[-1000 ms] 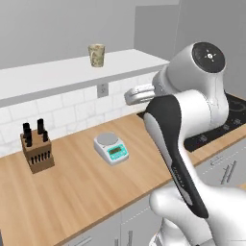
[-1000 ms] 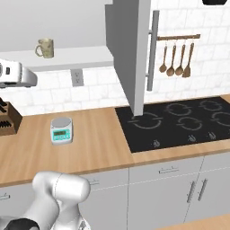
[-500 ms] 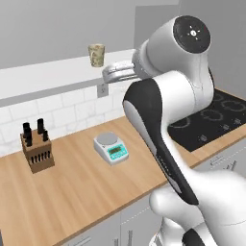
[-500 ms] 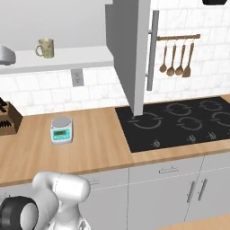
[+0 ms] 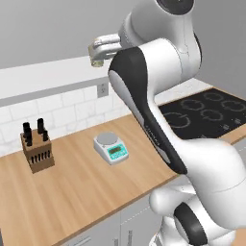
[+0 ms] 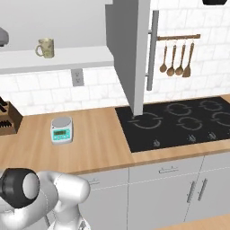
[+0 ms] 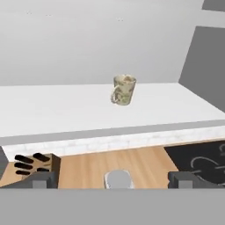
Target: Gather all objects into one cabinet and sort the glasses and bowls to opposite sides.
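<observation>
The arm is swinging further left and up than in the earlier frames: in the left base view its white bulk is now covering most of the right side, and the end effector (image 5: 98,52) is reaching the white shelf (image 5: 43,79), standing in front of the spot where the pale cup was showing before. The base cameras are not shifting; the wooden surface (image 6: 96,134), the scale (image 6: 61,130) and the knife block (image 5: 37,149) are staying where they were.

The hand view is showing the end effector (image 7: 112,178) with its fingertips (image 7: 39,179) spread wide, nothing between them, pointing at a cup (image 7: 123,89) with a pale greenish pattern and a handle, sitting upright on the shelf well apart from the tips. The right base view is showing that cup (image 6: 45,47) unobstructed, plus the tall grey cabinet (image 6: 128,49) with its long bar handle (image 6: 152,50), the hob (image 6: 177,121) and hanging wooden utensils (image 6: 177,58).
</observation>
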